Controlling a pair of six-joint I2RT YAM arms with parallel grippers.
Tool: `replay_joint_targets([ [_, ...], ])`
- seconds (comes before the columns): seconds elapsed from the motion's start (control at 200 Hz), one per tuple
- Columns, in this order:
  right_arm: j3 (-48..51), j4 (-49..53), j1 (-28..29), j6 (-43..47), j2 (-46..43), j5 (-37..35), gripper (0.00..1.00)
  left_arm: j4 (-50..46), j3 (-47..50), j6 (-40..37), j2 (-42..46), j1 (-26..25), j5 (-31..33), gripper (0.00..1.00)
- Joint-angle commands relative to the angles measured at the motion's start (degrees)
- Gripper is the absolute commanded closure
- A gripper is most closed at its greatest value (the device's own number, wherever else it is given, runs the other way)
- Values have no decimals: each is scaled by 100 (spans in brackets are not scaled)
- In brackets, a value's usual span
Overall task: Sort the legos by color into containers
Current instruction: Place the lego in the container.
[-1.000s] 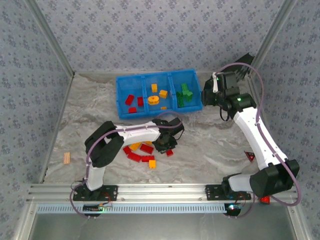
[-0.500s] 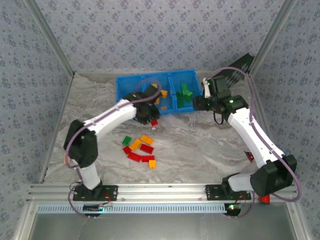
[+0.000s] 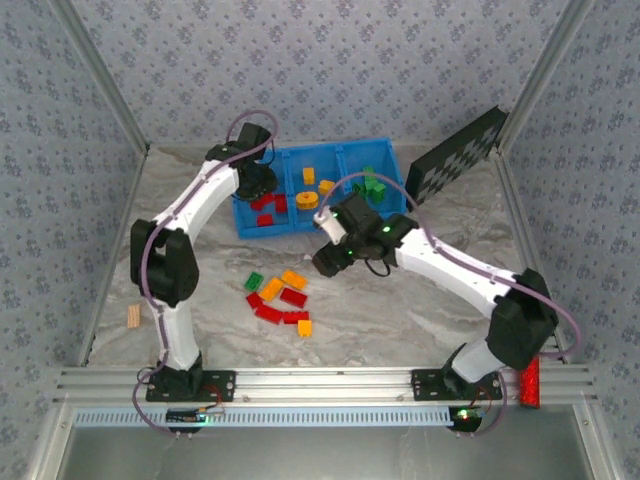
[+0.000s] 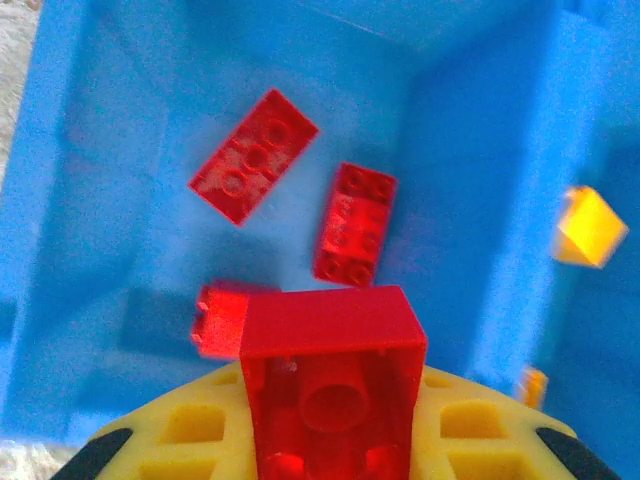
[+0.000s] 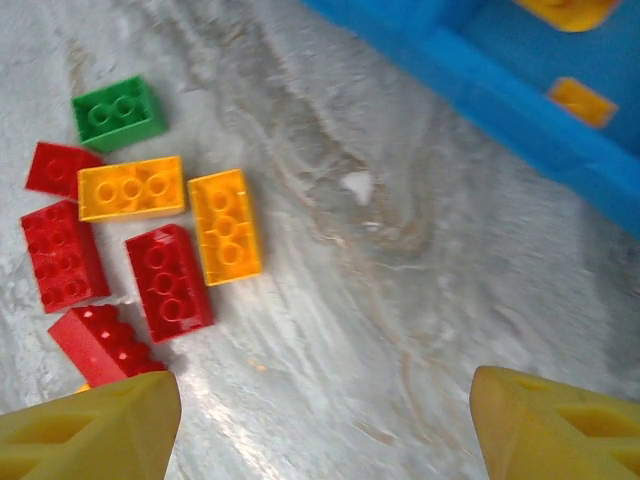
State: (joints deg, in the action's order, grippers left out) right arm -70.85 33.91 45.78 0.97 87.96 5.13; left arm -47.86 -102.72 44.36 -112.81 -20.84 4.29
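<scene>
"Left wrist view: what has the left gripper (image 4: 335, 430) got?"
"Its fingers are closed tight on a red brick (image 4: 335, 340), hanging over the left compartment of the containers (image 4: 60, 200), directly above the red legos (image 4: 355, 225) lying there. The brick hides the fingertips."
"And further right?"
"The right gripper (image 5: 320, 425) is spread wide and empty. The loose pile (image 5: 140, 250) lies left of it and nearer, so this arm is closer. The orange-yellow brick (image 5: 225, 227) points lengthwise away from the fingers. One red piece is cut off behind a finger."
</scene>
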Motion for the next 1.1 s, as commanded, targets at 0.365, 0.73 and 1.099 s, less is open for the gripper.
replay_joint_targets([
  [0.365,-1327,-213,536,877,1990,14,22,66,-522,-236,-931,247,-340,68],
  [0.73,-1774,28,515,1063,2624,224,23,137,-517,-162,-980,258,-429,49],
  [1.099,-1817,192,520,1227,2908,423,25,198,-597,-761,-221,344,-542,43],
])
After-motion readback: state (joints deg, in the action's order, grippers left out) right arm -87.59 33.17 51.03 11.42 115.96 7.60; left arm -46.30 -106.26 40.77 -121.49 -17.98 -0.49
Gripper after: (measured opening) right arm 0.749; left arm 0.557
